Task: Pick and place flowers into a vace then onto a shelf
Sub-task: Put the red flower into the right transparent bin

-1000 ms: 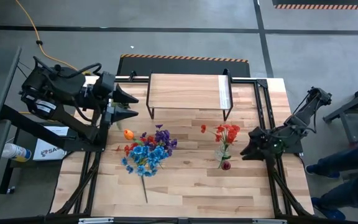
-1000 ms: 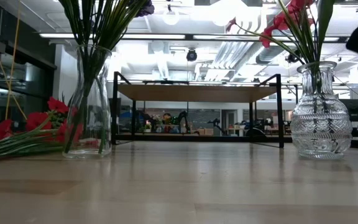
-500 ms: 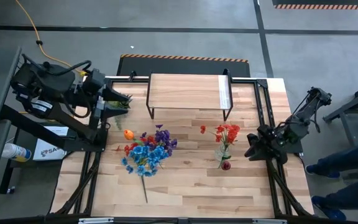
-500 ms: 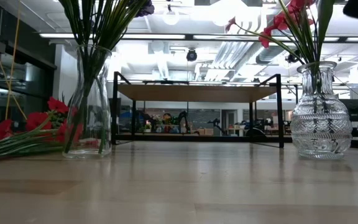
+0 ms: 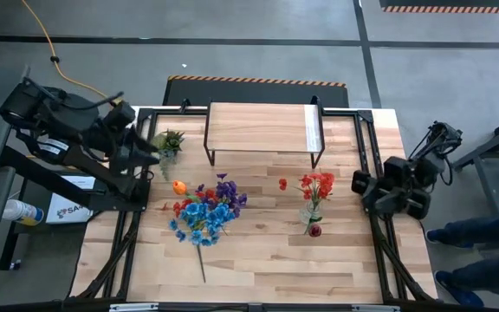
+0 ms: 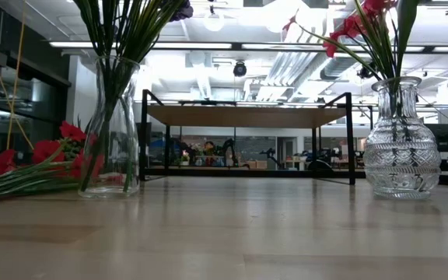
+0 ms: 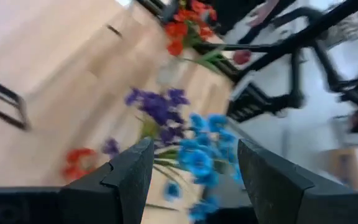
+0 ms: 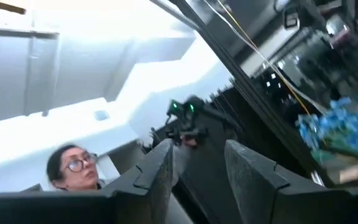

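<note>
High view: I've pulled both arms back off the table, uncovering the small spiky plant. Left gripper and right gripper gape, empty. Some flowers stand in vases, the shelf bare; lifting remains.

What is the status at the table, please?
Left gripper and right gripper open, empty, at table edges. Some flowers in vases, shelf bare. Nothing blocking.

Robotics lab or workshop: concrete floor with hazard tape, exposed ceiling ducts, strip lights, other robot arms behind.
</note>
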